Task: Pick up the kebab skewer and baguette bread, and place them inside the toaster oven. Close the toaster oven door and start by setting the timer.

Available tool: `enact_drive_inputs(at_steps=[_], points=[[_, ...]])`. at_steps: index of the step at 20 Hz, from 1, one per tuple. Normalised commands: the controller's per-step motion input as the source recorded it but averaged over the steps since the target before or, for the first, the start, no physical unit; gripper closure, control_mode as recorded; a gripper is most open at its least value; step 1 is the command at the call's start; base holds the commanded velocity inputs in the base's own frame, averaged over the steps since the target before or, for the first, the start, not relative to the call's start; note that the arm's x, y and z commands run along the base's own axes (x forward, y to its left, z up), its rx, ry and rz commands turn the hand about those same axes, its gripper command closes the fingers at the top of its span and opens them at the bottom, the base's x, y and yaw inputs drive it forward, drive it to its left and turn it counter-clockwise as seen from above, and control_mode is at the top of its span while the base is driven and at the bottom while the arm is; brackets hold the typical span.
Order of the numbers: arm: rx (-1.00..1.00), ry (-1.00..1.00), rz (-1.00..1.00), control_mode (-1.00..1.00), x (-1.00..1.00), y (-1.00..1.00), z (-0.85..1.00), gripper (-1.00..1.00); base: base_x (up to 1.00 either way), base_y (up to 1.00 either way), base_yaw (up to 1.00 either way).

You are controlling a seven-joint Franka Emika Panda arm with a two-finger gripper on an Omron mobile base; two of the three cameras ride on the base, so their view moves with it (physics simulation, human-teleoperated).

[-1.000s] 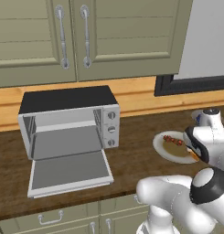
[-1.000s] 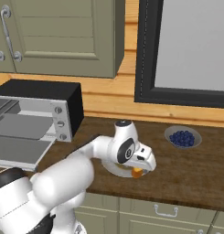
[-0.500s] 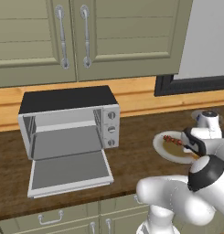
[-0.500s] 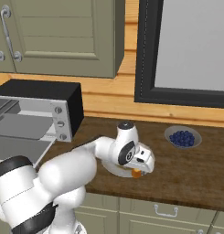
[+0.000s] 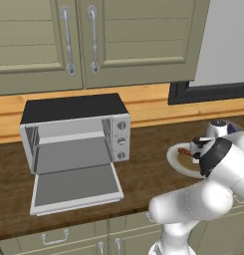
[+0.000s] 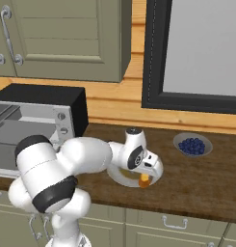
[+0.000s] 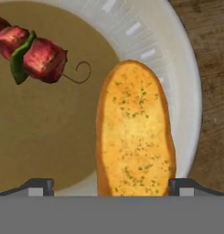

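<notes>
I am holding my gripper (image 7: 111, 185) wide open over one baguette bread (image 7: 134, 132) beside one kebab skewer (image 7: 33, 55); no writing is showing.

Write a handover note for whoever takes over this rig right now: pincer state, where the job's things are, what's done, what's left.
Pincer: open, low over the baguette bread, tips either side of it, holding nothing.
Baguette bread and kebab skewer: both on the plate, apart from each other.
Toaster oven: nothing on its rack; toaster oven door dropped open.
Done: nothing placed.
Left: grasp and load both items, close the door, set the timer.
</notes>
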Motion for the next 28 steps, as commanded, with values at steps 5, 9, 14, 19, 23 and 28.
enact_drive_inputs(at_steps=[5, 9, 14, 19, 23, 28], points=[[0.00, 0.01, 0.00, -1.00, 0.02, -0.19, -0.13, -1.00, 0.00, 0.00, 0.00], [0.00, 0.00, 0.00, -1.00, -0.01, -0.35, -0.01, -1.00, 0.00, 0.00, 0.00], [0.00, 0.00, 0.00, -1.00, 0.00, -0.02, -0.25, -1.00, 0.00, 0.00, 0.00], [0.00, 0.00, 0.00, -1.00, -0.06, 0.00, -0.13, -1.00, 0.00, 0.00, 0.00], [0.00, 0.00, 0.00, -1.00, -0.26, 0.05, -0.08, -1.00, 0.00, 0.00, 0.00], [0.00, 0.00, 0.00, -1.00, -0.16, 0.33, -0.21, 1.00, 0.00, 0.00, 0.00]])
